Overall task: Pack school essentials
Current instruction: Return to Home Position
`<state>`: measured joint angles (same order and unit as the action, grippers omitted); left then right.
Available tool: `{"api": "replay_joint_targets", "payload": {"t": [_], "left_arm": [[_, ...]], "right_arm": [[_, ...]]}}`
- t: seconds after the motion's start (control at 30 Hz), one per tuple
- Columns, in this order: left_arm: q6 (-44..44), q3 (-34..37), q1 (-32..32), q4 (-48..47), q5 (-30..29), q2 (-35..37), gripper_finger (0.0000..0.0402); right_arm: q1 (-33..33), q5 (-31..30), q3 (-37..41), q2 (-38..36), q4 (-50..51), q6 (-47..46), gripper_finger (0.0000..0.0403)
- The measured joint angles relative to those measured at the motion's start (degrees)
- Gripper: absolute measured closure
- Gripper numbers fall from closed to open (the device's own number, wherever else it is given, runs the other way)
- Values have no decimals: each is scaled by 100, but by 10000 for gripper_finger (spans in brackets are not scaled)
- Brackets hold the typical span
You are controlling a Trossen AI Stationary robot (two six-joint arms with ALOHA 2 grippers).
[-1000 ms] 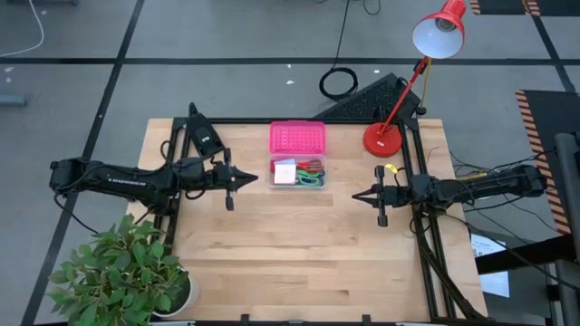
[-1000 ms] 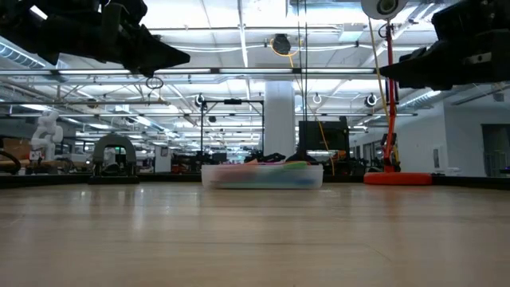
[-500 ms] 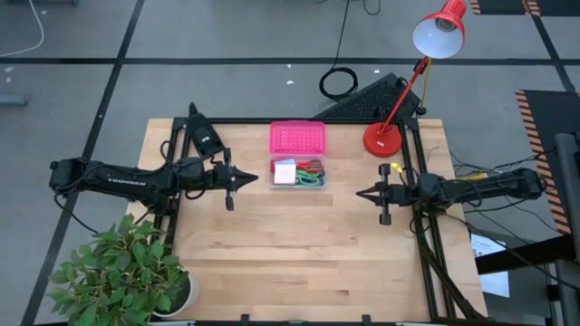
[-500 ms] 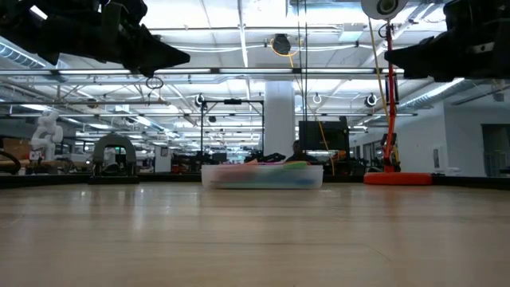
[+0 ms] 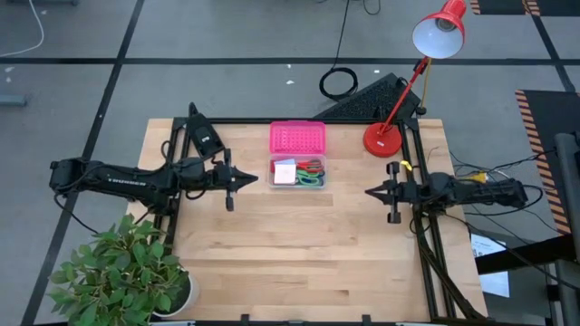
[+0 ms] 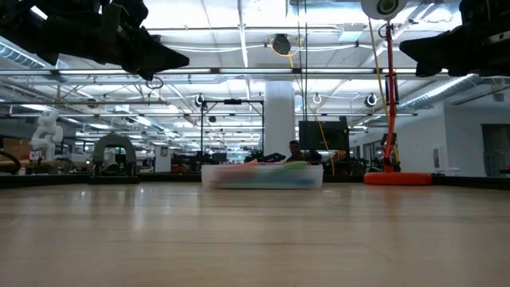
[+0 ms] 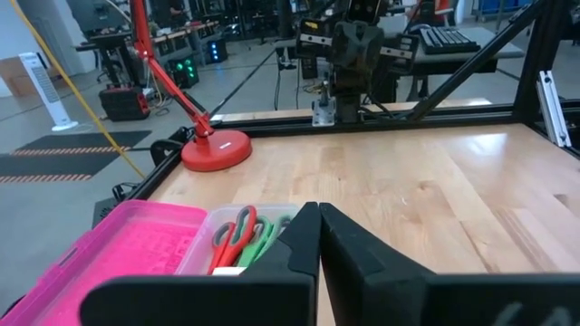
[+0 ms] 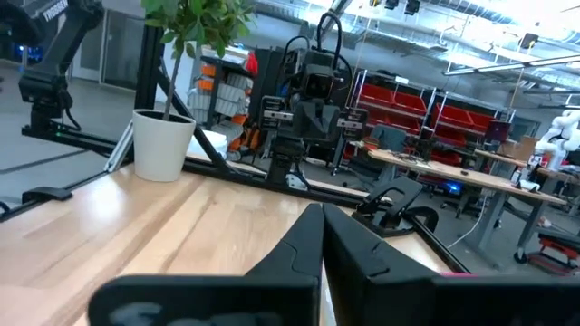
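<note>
Far left of the high view: potted plant at the near-left corner of the wooden table. Just past it, left gripper hanging above the table's left side, fingers pinched together with nothing between them, tip aimed toward the middle.

Middle, toward the back edge: clear plastic box sitting open on the wood, with its pink lid lying flat and touching it on the far side. Inside the box: scissors with red and green handles, plus a pinkish notepad beside them on the left. Same scissors visible from the left wrist view too, tucked in right next to the lid. Other small bits in there too tiny to make out. From the low view the box just looks like a flat tray with colours poking over the rim.

Right of that: red desk lamp with its base at the back-right corner, head leaning out past the table. Then right gripper near the right edge, held above the wood, also closed up tight and empty, well apart from the box.
</note>
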<state>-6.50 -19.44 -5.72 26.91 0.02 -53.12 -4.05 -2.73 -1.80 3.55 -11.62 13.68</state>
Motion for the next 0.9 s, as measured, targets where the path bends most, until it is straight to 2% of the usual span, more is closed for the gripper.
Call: {"api": "replay_joint_targets", "payload": {"t": [0.13, 0.43, 0.7, 0.9], "left_arm": [[-2, 0, 0, -45, 3, 0, 398], [103, -4, 22, -139, 49, 0, 389], [129, 23, 24, -141, 316, 0, 392], [328, 744, -43, 610, 317, 87, 398]], "right_arm": [[0, 134, 3, -356, 335, -15, 403], [0, 127, -8, -338, 919, -144, 403], [0, 125, -7, -339, 974, -133, 403], [0, 123, -7, -339, 952, -103, 403]]}}
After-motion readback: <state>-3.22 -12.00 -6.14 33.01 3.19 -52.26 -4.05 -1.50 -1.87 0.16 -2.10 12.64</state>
